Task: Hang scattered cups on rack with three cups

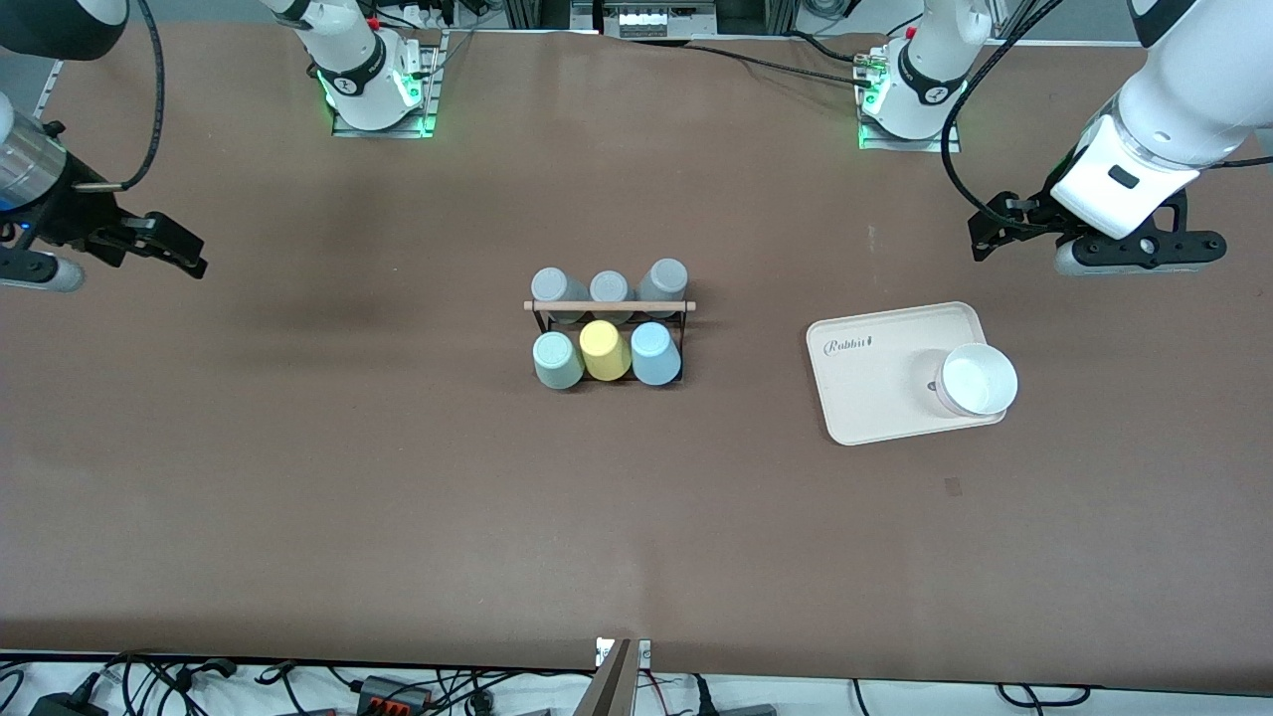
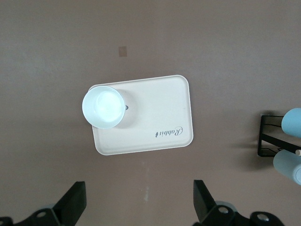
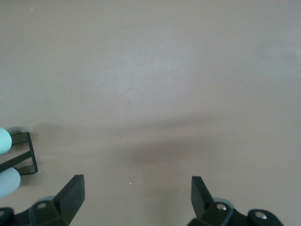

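The black wire rack [image 1: 609, 328] with a wooden dowel [image 1: 609, 305] stands mid-table. The mint green cup [image 1: 557, 360] and the light blue cup [image 1: 655, 353] sit upside down on its nearer row, with a yellow tumbler [image 1: 604, 350] between them. Three grey tumblers fill the farther row. My left gripper [image 1: 995, 227] is open and empty, up in the air toward the left arm's end, over bare table beside the tray. My right gripper [image 1: 179, 244] is open and empty toward the right arm's end. The left wrist view shows the rack's end [image 2: 268, 136] and the light blue cup [image 2: 294, 122]. The right wrist view shows the mint cup [image 3: 3, 140].
A cream tray [image 1: 875, 378] lies between the rack and the left arm's end, with a white bowl [image 1: 978, 379] on its corner. Both show in the left wrist view, the tray [image 2: 160, 113] and the bowl [image 2: 103, 106]. Cables run along the table's edge nearest the front camera.
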